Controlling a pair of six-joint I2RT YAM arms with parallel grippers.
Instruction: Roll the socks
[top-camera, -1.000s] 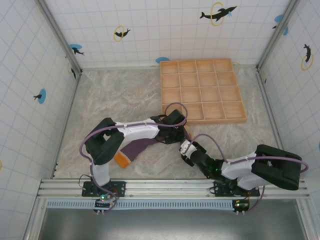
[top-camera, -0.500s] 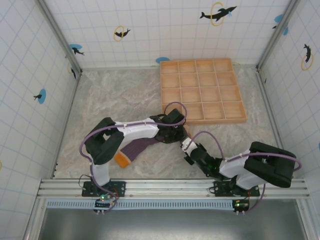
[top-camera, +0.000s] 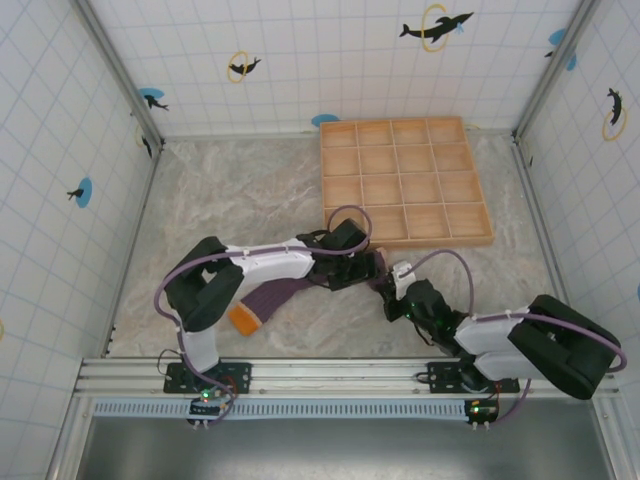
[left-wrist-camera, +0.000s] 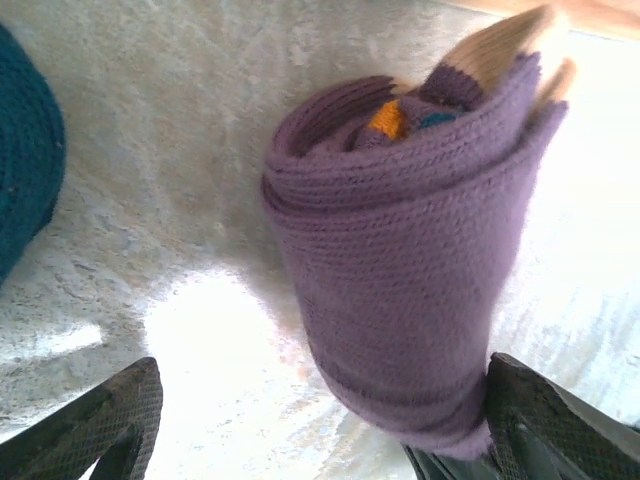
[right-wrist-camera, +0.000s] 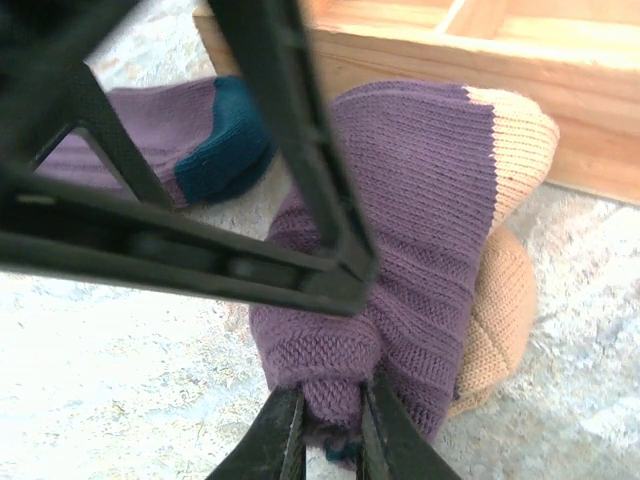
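Status: one rolled sock is taking shape and sits on the surface, just in front of the near-left corner of the wooden tray, not in any compartment. The roll is tight purple knit with the tan cuff end sticking out one side and orange and teal showing in the core. Can't tell whether it's one sock or a pair wound together. Left tool is wide open with its fingers straddling the roll, one finger just beside the roll's lower end and the other well clear; it grips nothing. Right tool is pinched nearly closed on a fold of purple fabric at the near end of the roll, so that's the only hold on it. A flat sock lies stretched out under the left arm, orange toe toward the near edge and teal heel just beside the roll; not rolled yet. My read: roughly halfway. The first roll is still being worked. Left to do: finish it and set it down (the tray looks like the likely place), then roll the flat one. Risk: the right tool has only a thin pinch of the outer layer, so a pull could unwind the roll rather than lift it.
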